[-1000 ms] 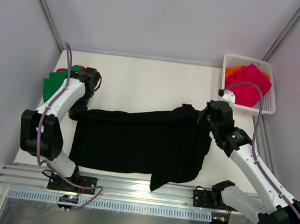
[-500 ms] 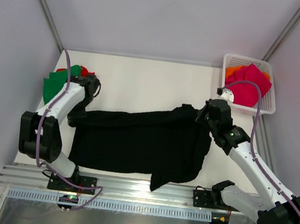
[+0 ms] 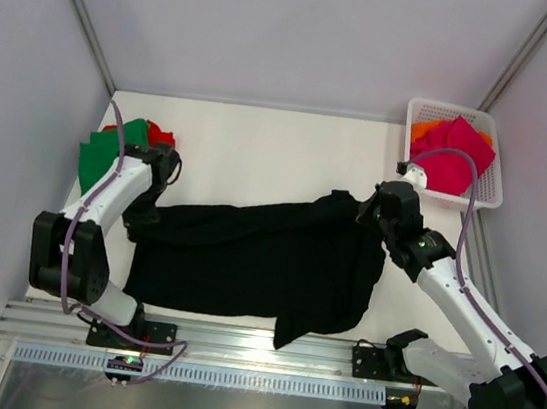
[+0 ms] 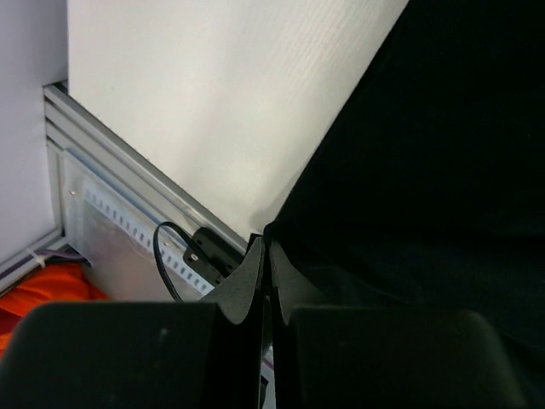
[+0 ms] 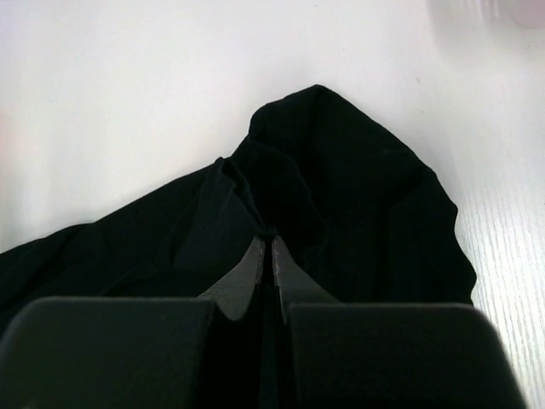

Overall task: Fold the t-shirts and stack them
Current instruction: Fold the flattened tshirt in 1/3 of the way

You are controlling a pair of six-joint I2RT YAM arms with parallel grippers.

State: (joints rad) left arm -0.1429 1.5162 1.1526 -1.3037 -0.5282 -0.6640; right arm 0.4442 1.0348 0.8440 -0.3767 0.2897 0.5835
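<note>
White table (image 3: pixel 261 147), black t-shirt (image 3: pixel 256 258), corner basket (image 3: pixel 422 113)

T-shirt (image 3: pixel 256 258) centred — basket (image 3: pixel 461 200) back right, shirts (image 3: pixel 109 148) back left.

Soft, even overhead light filled the scene, casting only faint shadows. The white table (image 3: pixel 260 152) looked bright, almost washed out in the wrist views. The black t-shirt (image 3: pixel 257 253) swallowed detail, and the nearest foreground was blurred.

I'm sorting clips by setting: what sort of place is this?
Probably a robot lab cell: a white table walled by plain panels, left arm and right arm bolted to an aluminium rail, shirts in a basket.
</note>
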